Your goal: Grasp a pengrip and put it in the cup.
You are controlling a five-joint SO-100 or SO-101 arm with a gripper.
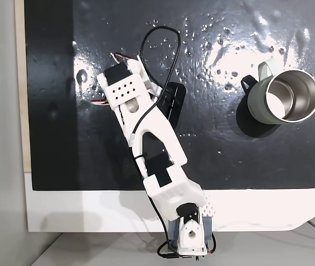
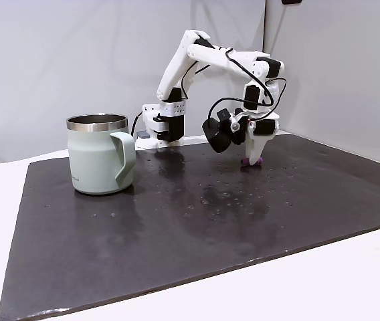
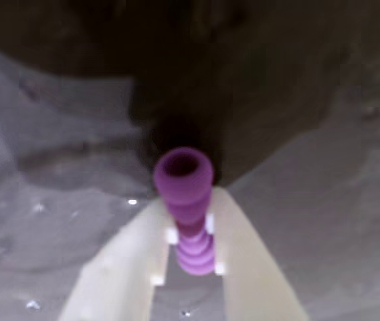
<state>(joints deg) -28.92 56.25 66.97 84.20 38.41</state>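
- The gripper (image 3: 190, 251) is closed to a narrow gap around the pengrip (image 3: 184, 194): in the wrist view the two pale fingers (image 3: 240, 254) press its lower ribs from either side, while its open purple end sticks out past the fingertips.
- The pengrip's long axis lies flat, across the direction the fingers point. It is pinched across its width, not its length.
- In a fixed view from the side, the gripper (image 2: 253, 157) is low on the far right part of the black mat (image 2: 243, 221), and the pengrip (image 2: 252, 161) shows as a small purple spot at the fingertips. It looks to be touching the mat or just above it; I cannot tell which.
- The cup (image 2: 100, 155) stands upright near the mat's left end in that view, well apart from the gripper, handle pointing right, toward the arm.
- From above, the arm (image 1: 146, 116) reaches to the mat's left half and the cup (image 1: 285, 97) sits at the right, mouth open and unobstructed.
- My read: the grasp is made; the coming move is a lift, then opening the gripper again while still far from the cup.
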